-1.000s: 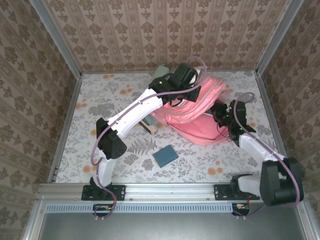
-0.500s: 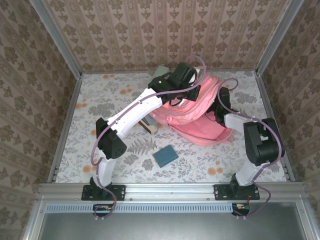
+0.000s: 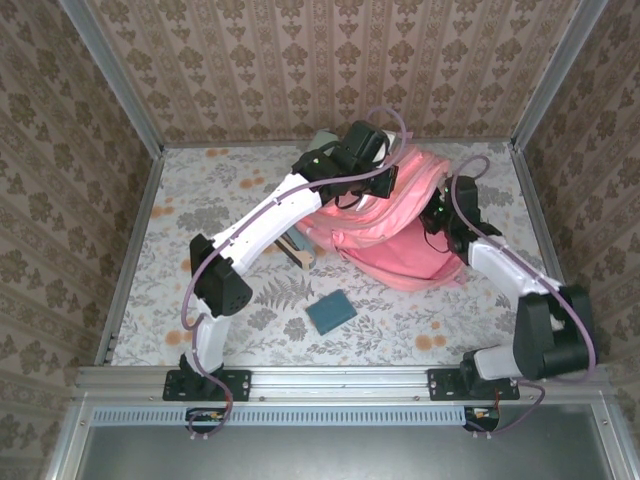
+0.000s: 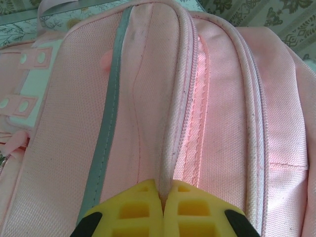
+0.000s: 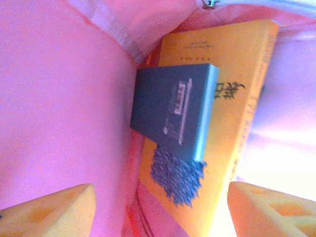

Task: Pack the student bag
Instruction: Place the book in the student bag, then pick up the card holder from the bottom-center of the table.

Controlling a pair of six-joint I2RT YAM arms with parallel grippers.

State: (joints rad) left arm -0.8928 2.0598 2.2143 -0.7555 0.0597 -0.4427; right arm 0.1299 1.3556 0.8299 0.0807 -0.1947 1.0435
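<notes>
Bag [image 3: 400, 235], pink, far right-centre of table [image 3: 200, 200]: packing under way, mouth held up.
Left gripper [image 4: 163, 190] is clamped on the bag's piped rim. Right gripper [image 5: 160, 200] is inside the opening, jaws wide apart and empty. Step judged: a book set down, since the blue book [image 5: 173, 116] lies on the yellow book [image 5: 237, 89] inside. Next move calls for drawing the right arm out clear of the rim, then probably fetching the blue item [image 3: 330, 312] on the table. Right wrist view gives the contents, top view the item outside, left wrist view the pinch.
</notes>
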